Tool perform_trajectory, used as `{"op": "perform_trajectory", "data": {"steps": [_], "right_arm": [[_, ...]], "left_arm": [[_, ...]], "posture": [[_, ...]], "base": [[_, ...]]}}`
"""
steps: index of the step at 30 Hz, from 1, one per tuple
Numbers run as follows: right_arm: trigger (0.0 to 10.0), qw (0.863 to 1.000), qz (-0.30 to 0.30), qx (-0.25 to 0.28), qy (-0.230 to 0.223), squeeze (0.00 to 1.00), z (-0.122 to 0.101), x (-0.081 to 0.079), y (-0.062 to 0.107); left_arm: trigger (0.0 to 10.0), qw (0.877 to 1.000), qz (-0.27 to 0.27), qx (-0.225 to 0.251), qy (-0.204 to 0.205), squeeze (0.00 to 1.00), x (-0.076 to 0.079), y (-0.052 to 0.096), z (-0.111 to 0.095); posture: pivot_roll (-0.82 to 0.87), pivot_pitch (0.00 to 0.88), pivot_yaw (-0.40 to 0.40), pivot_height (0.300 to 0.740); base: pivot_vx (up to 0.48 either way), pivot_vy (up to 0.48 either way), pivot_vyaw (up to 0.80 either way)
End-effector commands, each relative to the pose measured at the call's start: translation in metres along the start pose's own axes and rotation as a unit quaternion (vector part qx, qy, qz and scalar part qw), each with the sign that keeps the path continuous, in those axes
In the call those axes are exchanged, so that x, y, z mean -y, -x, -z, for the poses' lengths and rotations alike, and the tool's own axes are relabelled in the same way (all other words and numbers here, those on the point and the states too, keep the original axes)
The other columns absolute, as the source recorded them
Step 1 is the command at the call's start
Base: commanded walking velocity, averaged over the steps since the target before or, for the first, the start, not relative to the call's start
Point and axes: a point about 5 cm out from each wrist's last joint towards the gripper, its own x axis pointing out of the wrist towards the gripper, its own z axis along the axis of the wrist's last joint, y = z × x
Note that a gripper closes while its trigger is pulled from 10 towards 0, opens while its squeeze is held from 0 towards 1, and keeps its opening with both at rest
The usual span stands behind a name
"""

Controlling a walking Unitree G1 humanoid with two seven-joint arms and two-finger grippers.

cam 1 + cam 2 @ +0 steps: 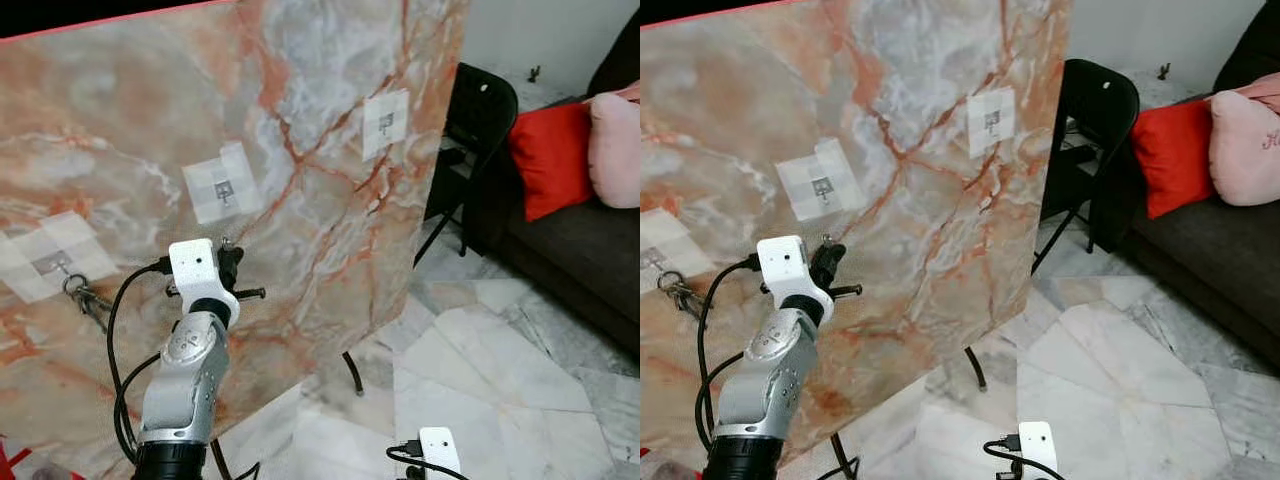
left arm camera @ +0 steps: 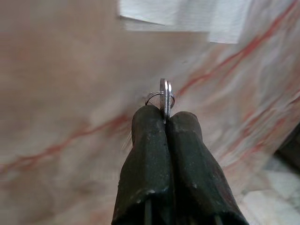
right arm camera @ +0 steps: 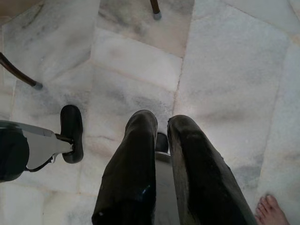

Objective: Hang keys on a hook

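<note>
Where the task's thing is pinched edge-on, treat every entry below as read from that view alone.

Left eye view, board: a marble-patterned panel (image 1: 330,200), smooth and glossy, standing tilted, carrying three small metal hooks on pale taped squares.
Left eye view, target: the middle hook (image 1: 224,190) sits just above the raised left gripper (image 1: 232,262); the left hook (image 1: 57,265) already carries a bunch of keys (image 1: 85,297).
Right eye view, surroundings: a black chair (image 1: 1095,120) stands behind the panel, with a red cushion (image 1: 1170,155) on a dark sofa (image 1: 1215,260) well apart; pale marble floor tiles (image 1: 1120,390) below.
Left wrist view, grip: the two black fingers (image 2: 145,159) are pressed together on a thin silver key (image 2: 165,96), held edge-on near the panel, with its wire ring (image 2: 154,97) showing beside the tips.
Left wrist view, handling (judgement): light, rigid, slick metal; the flat faces are the correct hold, leaving the ring free for the hook. A slack pinch would let it pivot.
Right wrist view, idle arm: the right gripper (image 3: 161,133) hangs over the floor, fingers slightly apart, holding nothing. A person's bare toes (image 3: 269,211) show at the corner.
</note>
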Motion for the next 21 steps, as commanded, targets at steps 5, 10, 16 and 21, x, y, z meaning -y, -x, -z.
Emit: {"op": "perform_trajectory", "data": {"steps": [5,10,16,21], "right_arm": [[10.0,1.000,0.000,-0.004,-0.002,0.00,0.000,0.000,0.000],[10.0,1.000,0.000,-0.004,-0.003,0.00,0.000,-0.001,0.000],[10.0,1.000,0.001,-0.004,-0.004,0.00,0.000,-0.001,0.000],[10.0,1.000,0.001,-0.003,-0.004,0.00,0.000,-0.001,0.000]], "left_arm": [[10.0,1.000,0.018,0.004,-0.013,0.00,0.007,0.003,-0.002],[10.0,0.998,0.051,0.019,-0.029,0.00,0.014,0.004,-0.007],[10.0,0.997,0.036,0.063,-0.031,0.00,0.014,0.004,-0.023],[10.0,0.996,0.036,0.074,-0.043,0.00,0.015,0.004,-0.029]], "posture": [[0.02,0.000,-0.016,0.740],[0.02,0.000,-0.015,0.740],[0.02,0.000,-0.015,0.740],[0.02,0.000,-0.013,0.740]], "base": [[0.000,0.000,0.00],[0.000,0.000,0.00],[0.000,0.000,0.00],[0.000,0.000,0.00]]}}
